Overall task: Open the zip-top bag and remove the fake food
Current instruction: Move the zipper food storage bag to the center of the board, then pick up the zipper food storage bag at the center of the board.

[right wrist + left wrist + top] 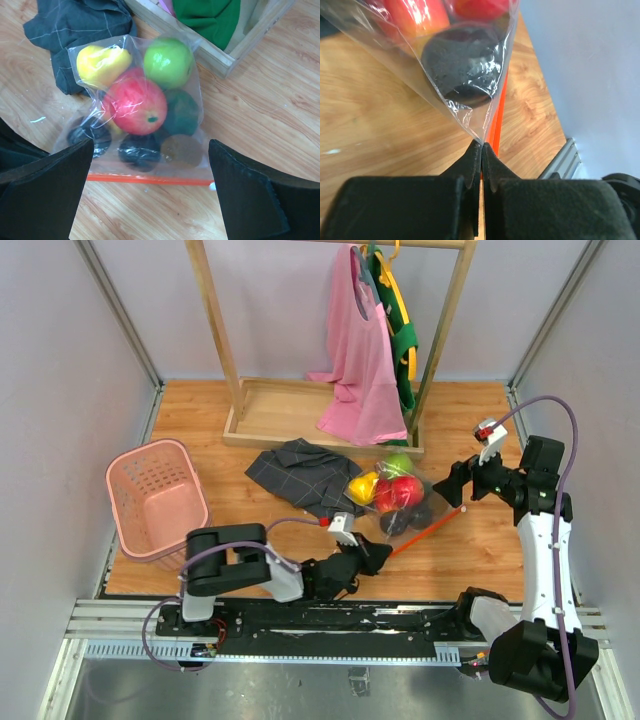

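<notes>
Now left gripper (481,146) clamps zip-top bag (150,178); right gripper (151,150) gapes.

We see the zip-top bag (192,87), clear and crinkly, lying flat on the counter (470,545) with its orange-red zip strip (150,179) running straight along the edge nearest the arms. One end of that strip is pinched between the closed fingers of the left end effector (481,150). The fake food (135,106) is all inside the bag in a tight cluster: a yellow piece (102,64), a lime green one (168,62), a large red one in the middle, a dark green one (182,112), and darker and brownish ones by the strip.
</notes>
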Available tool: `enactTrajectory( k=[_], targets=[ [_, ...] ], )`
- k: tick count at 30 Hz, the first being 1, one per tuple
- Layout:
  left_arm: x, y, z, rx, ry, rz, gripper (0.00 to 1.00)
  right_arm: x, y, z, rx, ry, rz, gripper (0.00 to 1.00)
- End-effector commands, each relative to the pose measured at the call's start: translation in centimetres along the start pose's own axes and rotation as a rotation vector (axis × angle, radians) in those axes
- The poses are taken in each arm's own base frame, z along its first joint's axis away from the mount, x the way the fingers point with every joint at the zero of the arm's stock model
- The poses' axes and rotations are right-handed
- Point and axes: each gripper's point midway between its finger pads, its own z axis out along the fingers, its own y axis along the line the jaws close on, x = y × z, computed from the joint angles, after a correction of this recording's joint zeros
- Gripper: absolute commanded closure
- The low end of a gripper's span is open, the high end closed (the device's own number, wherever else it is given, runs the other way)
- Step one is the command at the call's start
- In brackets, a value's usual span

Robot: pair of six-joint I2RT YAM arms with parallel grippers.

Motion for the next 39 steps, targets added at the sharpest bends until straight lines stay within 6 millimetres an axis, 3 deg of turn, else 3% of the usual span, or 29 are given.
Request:
enactTrajectory(
  k=[1, 5, 9, 15, 19, 21, 23, 25, 27, 32, 39],
  targets=[
    [-3.3, 0.0, -3.3, 0.023, -0.036, 0.039, 1.0, -0.1, 1.3, -0.4, -0.067, -0.024, -0.032, 0.01],
    [-4.6, 3.6, -6.3, -0.084, -0.009, 0.11, 1.0, -0.2, 2.9, -0.2, -0.155, -0.057, -0.05, 0.01],
    [-7.2, 6.6, -8.5, -0.219, -0.047, 0.21, 1.0, -0.2, 4.3, 0.0, -0.216, -0.062, -0.091, 0.01],
    [-12.2, 10.0, -9.8, -0.352, -0.056, 0.292, 1.0, 0.8, 6.9, 1.1, -0.31, -0.017, -0.202, 0.0],
    [-15.2, 10.8, -10.4, -0.389, -0.077, 0.292, 1.0, 1.7, 9.0, 1.7, -0.387, -0.002, -0.285, 0.0],
    [-16.4, 11.2, -10.6, -0.4, -0.076, 0.284, 0.93, 2.2, 10.0, 1.9, -0.429, -0.016, -0.348, 0.01],
    [-17.2, 11.4, -10.8, -0.4, -0.07, 0.275, 0.73, 2.9, 11.1, 1.9, -0.481, -0.028, -0.406, 0.01],
    [-17.9, 11.1, -11.1, -0.393, -0.064, 0.281, 0.45, 3.7, 12.0, 1.8, -0.53, -0.046, -0.477, 0.01],
    [-18.4, 10.5, -11.6, -0.382, -0.059, 0.287, 0.31, 5.0, 13.1, 1.6, -0.598, -0.075, -0.567, 0.01],
    [-17.6, 7.5, -13.1, -0.238, 0.017, 0.208, 0.28, 7.6, 15.2, 0.6, -0.734, -0.127, -0.751, 0.01],
    [-14.1, 1.8, -15.3, 0.104, 0.152, -0.023, 0.34, 8.3, 14.9, 1.0, -0.736, -0.087, -0.796, 0.01]
  ],
)
